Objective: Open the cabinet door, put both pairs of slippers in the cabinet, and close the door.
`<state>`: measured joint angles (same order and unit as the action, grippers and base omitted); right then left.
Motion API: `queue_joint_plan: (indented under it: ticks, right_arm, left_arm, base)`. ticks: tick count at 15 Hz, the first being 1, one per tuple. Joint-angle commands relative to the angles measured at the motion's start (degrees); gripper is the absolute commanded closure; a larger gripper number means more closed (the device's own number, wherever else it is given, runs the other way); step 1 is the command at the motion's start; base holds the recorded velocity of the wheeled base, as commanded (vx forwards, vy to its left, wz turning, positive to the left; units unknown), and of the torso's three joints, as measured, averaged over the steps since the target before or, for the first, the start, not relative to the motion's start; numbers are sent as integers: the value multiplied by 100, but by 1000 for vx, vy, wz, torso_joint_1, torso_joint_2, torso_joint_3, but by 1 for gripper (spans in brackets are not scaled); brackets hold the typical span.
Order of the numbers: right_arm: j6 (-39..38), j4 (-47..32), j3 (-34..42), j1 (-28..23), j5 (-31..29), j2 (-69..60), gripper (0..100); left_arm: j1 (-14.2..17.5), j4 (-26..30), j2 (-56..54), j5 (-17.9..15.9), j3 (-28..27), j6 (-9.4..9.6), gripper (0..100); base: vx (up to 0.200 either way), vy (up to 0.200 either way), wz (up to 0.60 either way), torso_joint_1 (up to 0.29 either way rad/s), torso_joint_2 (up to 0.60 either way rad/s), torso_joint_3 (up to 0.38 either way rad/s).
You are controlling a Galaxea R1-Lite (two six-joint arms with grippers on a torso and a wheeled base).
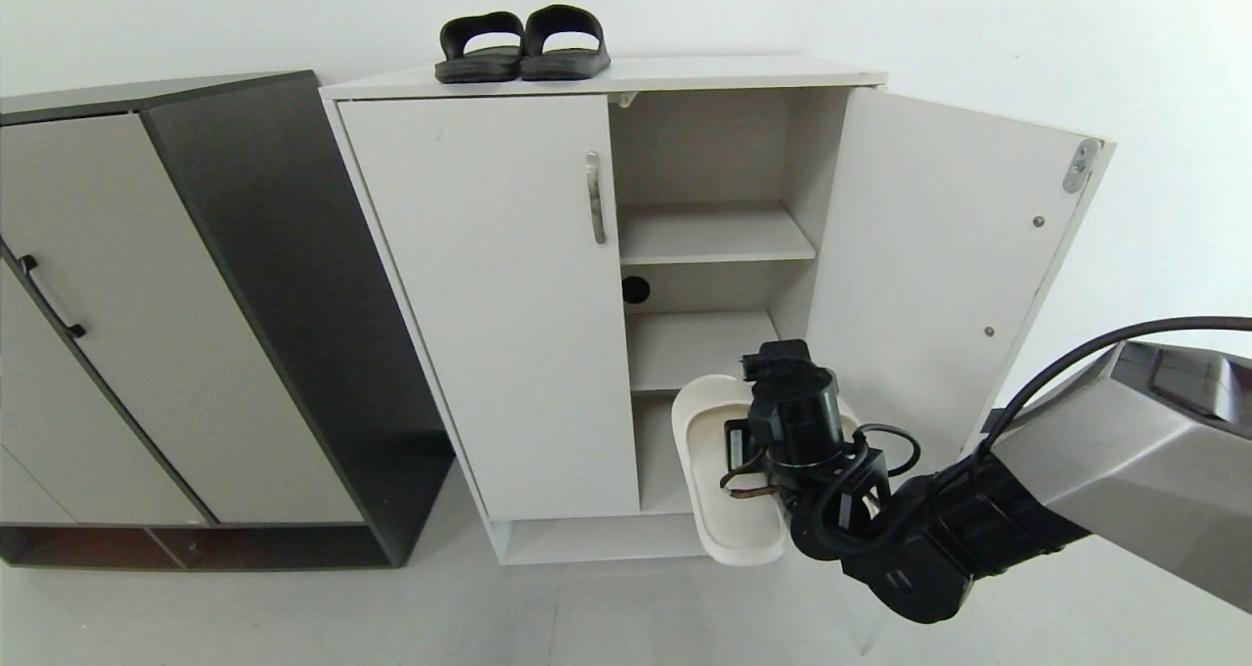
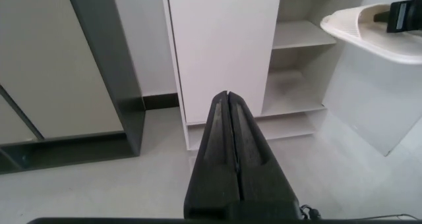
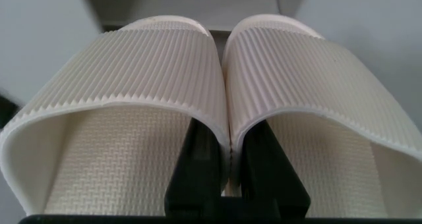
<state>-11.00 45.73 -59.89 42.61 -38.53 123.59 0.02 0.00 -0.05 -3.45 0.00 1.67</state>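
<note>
White cabinet (image 1: pixel 743 71) is seen upright on the floor (image 1: pixel 391 617). Its left door (image 1: pixel 489 304) is shut, with the metal handle (image 1: pixel 595 197) at its inner edge. Its right door (image 1: pixel 929 275) is swung wide open, so the upper shelf (image 1: pixel 714 236) and middle shelf (image 1: pixel 685 348) are exposed. A round hole (image 1: pixel 636 289) is seen in the back panel between the two shelves.

The black slippers (image 1: pixel 562 40) are placed side by side on the cabinet top, above the shut door, touching each other.

The cream slippers (image 1: pixel 729 490) are held off the floor by the right gripper (image 1: pixel 787 402), just in front of the open half, roughly level with the lowest compartment. They are not resting on any shelf. In the right wrist view the pair (image 3: pixel 158 72) is seen pressed together, with the inner edges clamped between the closed-in fingers (image 3: pixel 198 171) and the ribbed straps facing up. From the left wrist view the same pair (image 2: pixel 369 33) is seen in the air beside the open door.

The left gripper (image 2: pixel 228 102) is held low over the floor, well apart from the slippers. Its fingers are pressed fully together and nothing is gripped.

A dark-sided cabinet (image 1: pixel 284 285) with pale doors stands just beside the white one, on the robot's left.
</note>
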Motion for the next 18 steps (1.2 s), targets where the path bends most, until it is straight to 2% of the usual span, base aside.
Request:
queue_joint_plan:
  ticks: [1, 5, 9, 12, 16, 18]
  right_arm:
    - [1, 6, -22, -7, -5, 157, 100]
    - [-8, 147, -172, -15, -5, 526, 100]
    - [10, 376, -392, -51, -5, 763, 100]
    - [326, 1149, -330, -24, -14, 878, 100]
    - [1293, 2617, -242, 28, -14, 1018, 100]
    - [1460, 2801, -242, 28, -14, 1018, 100]
  left_arm:
    - [6, 0, 14, 2, 0, 0, 100]
    - [-2, 0, 14, 2, 0, -18, 100]
    - [-2, 0, 14, 2, 0, -9, 100]
    - [-2, 0, 14, 2, 0, -9, 100]
    - [-2, 0, 14, 2, 0, -18, 100]
    - [-2, 0, 14, 11, 0, -26, 100]
  base:
    - [0, 0, 0, 0, 0, 0]
    - [0, 0, 0, 0, 0, 0]
    - [0, 0, 0, 4, 2, -154]
    - [0, 0, 0, 9, 2, -196]
    - [0, 0, 0, 4, 4, -196]
    - [0, 0, 0, 10, 5, -193]
